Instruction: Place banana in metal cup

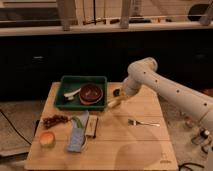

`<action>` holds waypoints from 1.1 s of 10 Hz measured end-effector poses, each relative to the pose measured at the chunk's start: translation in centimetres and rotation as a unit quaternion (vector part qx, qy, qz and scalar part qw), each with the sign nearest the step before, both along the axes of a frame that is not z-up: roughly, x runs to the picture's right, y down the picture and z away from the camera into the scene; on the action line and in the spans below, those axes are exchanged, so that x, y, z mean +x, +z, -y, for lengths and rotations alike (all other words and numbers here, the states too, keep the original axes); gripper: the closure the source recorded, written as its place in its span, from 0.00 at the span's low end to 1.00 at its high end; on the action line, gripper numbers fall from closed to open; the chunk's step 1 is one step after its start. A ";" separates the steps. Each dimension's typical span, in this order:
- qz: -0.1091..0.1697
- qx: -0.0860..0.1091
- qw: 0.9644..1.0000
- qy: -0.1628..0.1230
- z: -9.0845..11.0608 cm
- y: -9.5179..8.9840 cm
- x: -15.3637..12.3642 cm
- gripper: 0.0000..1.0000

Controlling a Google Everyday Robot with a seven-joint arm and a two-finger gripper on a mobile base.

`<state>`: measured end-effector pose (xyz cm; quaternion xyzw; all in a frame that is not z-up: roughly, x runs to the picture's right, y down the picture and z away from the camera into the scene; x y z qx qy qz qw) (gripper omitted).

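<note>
The banana (114, 103) is a small pale-yellow stick. It hangs tilted at the tip of my gripper (118, 99), just right of the green tray's right edge and low over the wooden table. The gripper is shut on the banana. A small dark shape right behind the gripper, at the tray's corner, looks like the metal cup (116, 92); the gripper partly hides it. My white arm reaches in from the right.
The green tray (64, 102) holds a dark-red bowl (91, 93) and a white item (72, 93). A silver fork (145, 122) lies to the right. Dark grapes (55, 120), an orange-red fruit (47, 138), a blue packet (76, 137) and a snack bar (92, 126) lie front left.
</note>
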<state>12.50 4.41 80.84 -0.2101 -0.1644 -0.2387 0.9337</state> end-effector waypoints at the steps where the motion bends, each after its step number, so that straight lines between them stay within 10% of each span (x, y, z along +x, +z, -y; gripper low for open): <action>1: 0.002 0.005 1.000 -0.001 0.4 -0.2 0.2 1.00; 11: 0.030 -0.003 0.999 -0.044 4.0 2.4 -0.8 1.00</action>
